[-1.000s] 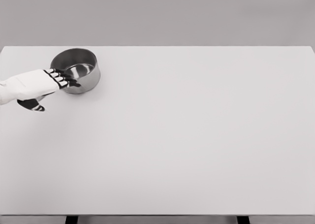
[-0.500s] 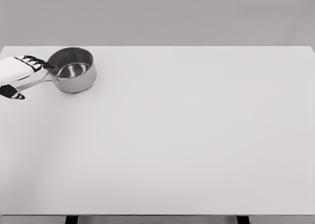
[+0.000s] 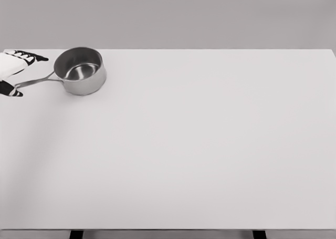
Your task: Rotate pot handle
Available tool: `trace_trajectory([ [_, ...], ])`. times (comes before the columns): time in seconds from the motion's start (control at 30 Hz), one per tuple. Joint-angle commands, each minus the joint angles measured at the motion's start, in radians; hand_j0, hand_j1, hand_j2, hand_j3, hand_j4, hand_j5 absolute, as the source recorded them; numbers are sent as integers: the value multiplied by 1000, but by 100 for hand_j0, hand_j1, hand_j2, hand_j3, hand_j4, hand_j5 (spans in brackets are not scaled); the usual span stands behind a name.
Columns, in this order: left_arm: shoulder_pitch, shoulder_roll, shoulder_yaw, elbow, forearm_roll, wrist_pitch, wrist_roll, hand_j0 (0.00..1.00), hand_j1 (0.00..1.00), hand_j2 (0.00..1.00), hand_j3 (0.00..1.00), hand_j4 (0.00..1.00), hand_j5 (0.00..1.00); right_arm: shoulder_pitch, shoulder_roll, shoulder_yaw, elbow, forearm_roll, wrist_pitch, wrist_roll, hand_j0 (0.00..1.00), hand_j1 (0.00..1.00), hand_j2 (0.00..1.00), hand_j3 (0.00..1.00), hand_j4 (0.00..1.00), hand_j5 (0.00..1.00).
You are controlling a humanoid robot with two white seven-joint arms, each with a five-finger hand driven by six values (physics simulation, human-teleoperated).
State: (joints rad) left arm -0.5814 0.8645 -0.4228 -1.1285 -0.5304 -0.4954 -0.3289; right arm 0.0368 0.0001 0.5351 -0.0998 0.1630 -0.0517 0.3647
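Your pot (image 3: 80, 71) sits at the counter's (image 3: 210, 144) far left corner, its thin handle (image 3: 34, 81) pointing to about 8 o'clock. The left robot hand (image 3: 10, 73) is open, fingers spread either side of the handle's tip. Judging by its polished steel, expect it rigid, slippery and fairly light, so push or pinch near the handle's end.

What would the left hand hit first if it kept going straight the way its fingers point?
Probably the pot: the left hand points right, toward its rim, though height is unclear.
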Motion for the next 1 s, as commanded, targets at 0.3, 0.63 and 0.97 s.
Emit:
trace_trajectory([
  [0.3, -61, -65, -2, 110, -163, 101, 80, 100, 100, 100, 100, 100, 100, 0, 0, 0, 0, 0, 0, 0, 100, 100, 100, 100, 100, 100],
  [0.63, -81, 5, -34, 41, 22, -115, 77, 100, 100, 100, 100, 100, 100, 0, 0, 0, 0, 0, 0, 0, 100, 100, 100, 100, 100, 100],
  [0.97, -20, 37, -278, -636, 145, -115, 74, 100, 100, 100, 100, 100, 100, 0, 0, 0, 0, 0, 0, 0, 100, 100, 100, 100, 100, 100],
])
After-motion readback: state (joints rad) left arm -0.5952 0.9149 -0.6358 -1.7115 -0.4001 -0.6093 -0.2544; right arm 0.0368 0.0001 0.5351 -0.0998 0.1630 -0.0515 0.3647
